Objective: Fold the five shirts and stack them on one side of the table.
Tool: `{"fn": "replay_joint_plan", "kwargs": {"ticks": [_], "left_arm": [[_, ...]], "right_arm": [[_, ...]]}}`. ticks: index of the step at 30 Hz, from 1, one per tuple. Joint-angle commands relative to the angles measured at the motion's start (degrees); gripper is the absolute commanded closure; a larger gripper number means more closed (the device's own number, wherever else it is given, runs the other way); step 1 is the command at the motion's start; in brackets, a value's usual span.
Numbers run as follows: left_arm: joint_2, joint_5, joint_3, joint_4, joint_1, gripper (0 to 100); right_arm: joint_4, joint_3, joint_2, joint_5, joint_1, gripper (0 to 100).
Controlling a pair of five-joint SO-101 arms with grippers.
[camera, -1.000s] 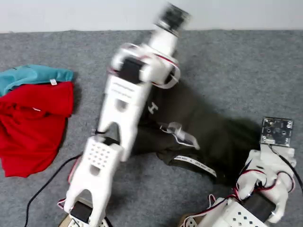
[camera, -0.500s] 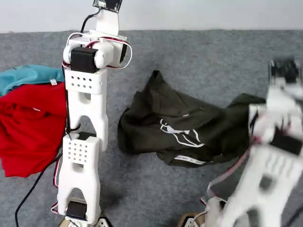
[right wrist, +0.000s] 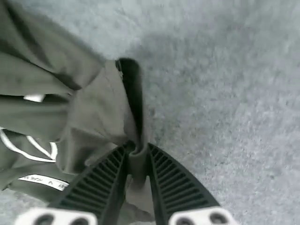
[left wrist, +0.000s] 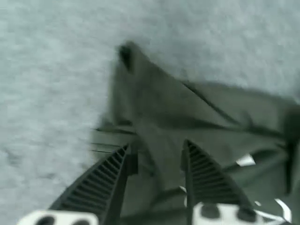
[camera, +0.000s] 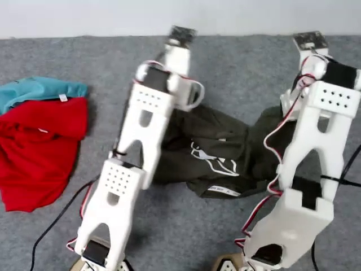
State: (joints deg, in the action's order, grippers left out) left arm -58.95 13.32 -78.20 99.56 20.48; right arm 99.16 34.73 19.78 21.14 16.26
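A crumpled dark olive shirt [camera: 220, 135] with a white print lies mid-table on the grey felt surface [camera: 242, 68]. The left arm [camera: 149, 113] stretches over the shirt's left part. In its wrist view, the left gripper [left wrist: 157, 157] stands open, its fingers [left wrist: 117, 168] astride a raised fold of the shirt [left wrist: 159, 108]. The right arm [camera: 321, 113] stands over the shirt's right edge. The right gripper [right wrist: 137, 150] is shut on a pinch of that dark fabric [right wrist: 93, 112].
A red shirt [camera: 39, 147] lies on a teal shirt [camera: 34, 89] at the table's left side. A black cable [camera: 53, 223] runs along the front left by the arm's base. A pale wall borders the table's far edge.
The left arm swung from the back left to over the dark shirt's left part. The right arm moved back over the shirt's right edge, and the shirt's right part has shifted.
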Motion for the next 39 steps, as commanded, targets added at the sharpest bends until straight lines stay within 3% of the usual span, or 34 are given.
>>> {"fn": "replay_joint_plan", "kwargs": {"ticks": [1,11,20,31,39], "left_arm": [[0.4,0.4,1.6,0.9,4.1,82],[-4.7,0.4,3.9,0.7,2.4,79],[0.3,0.4,4.3,1.1,0.9,79],[1.6,-2.4,16.3,-0.2,1.2,79],[1.5,-2.4,16.6,-4.6,1.3,99]], "right_arm": [[0.1,2.3,1.5,-0.5,2.2,99.1],[-0.1,2.3,4.9,-0.5,2.3,99.1],[0.0,2.3,4.9,-0.5,2.4,99.1],[0.1,2.3,4.9,-0.5,2.3,99.1],[0.5,2.3,4.9,-0.5,2.3,99.1]]}}
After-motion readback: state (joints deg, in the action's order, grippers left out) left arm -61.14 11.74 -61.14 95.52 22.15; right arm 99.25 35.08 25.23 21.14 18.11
